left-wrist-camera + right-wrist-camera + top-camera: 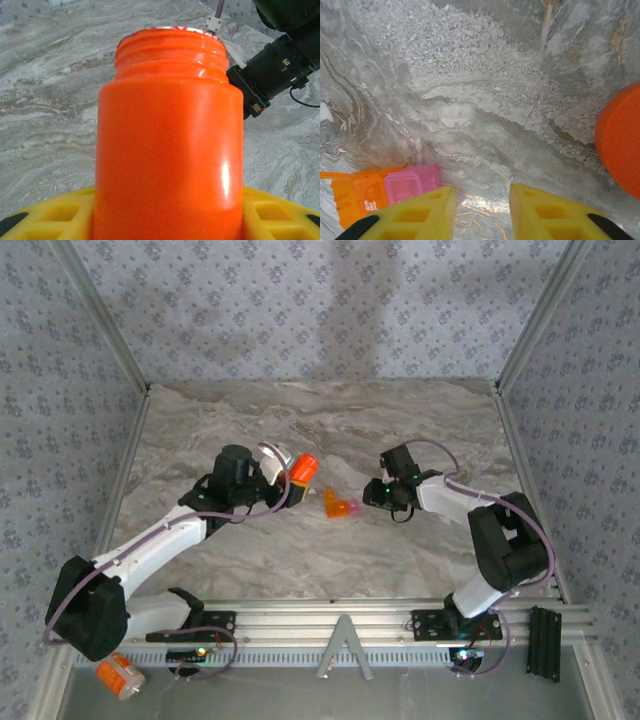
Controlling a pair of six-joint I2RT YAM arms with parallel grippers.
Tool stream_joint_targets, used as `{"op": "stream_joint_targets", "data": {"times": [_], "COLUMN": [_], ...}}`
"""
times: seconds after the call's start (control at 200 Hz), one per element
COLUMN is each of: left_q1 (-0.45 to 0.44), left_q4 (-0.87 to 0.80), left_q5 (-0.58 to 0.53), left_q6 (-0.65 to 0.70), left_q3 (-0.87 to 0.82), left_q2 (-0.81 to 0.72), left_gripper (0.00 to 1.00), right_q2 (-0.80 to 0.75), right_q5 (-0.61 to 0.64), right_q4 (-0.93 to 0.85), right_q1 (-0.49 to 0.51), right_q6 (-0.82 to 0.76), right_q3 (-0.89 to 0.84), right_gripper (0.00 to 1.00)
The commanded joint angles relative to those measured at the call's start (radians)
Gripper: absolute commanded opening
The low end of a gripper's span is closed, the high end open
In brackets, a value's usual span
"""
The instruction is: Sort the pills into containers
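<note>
Left gripper (283, 472) grips the orange bottle (170, 140); right gripper (482, 212), closed narrow and empty, sits beside the pill box (385, 192).

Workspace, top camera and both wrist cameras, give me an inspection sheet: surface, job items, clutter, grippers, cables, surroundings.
Surface: grey marbled table, bare across the far half.
Job's things: orange pill bottle, uncapped, threads showing, in the left gripper; small orange and pink pill box on the table between the arms, one lid marked Sat.
Clutter: orange bottle with white label below the rail, near the left base.
Grippers: left shut on the bottle; right gripper holds nothing, with a gap between its yellow fingers, beside the pill box.
Cables: purple cable along each arm, nothing snagged.
Surroundings: patterned walls on three sides.
</note>
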Motion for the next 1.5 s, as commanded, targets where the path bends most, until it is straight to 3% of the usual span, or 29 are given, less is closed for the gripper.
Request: {"op": "stream_joint_targets", "data": {"times": [0.0, 0.29, 0.715, 1.094, 1.494], "left_q1": [-0.006, -0.019, -0.03, -0.039, -0.079], "left_q4": [0.016, 0.051, 0.049, -0.003, -0.085], "left_q5": [-0.02, -0.01, 0.031, 0.036, 0.025], "left_q6": [-0.044, -0.115, -0.111, -0.133, -0.175], "left_q3": [-0.007, -0.033, -0.06, -0.054, -0.08], "left_q2": [-0.007, 0.039, 0.055, 0.079, 0.077], "left_gripper": [0.0, 0.0, 0.0, 0.0, 0.0], "right_q2": [0.03, 0.06, 0.087, 0.019, -0.044], "right_q5": [-0.013, -0.009, -0.013, 0.007, -0.028], "right_q4": [0.012, 0.025, 0.037, 0.015, -0.008], "right_q1": [0.011, 0.035, 0.08, 0.102, 0.072], "right_q6": [-0.004, 0.005, 0.022, 0.039, -0.029], "right_q3": [0.019, 0.035, 0.051, 0.025, 0.041], "right_gripper": [0.32, 0.3, 0.29, 0.29, 0.54]}}
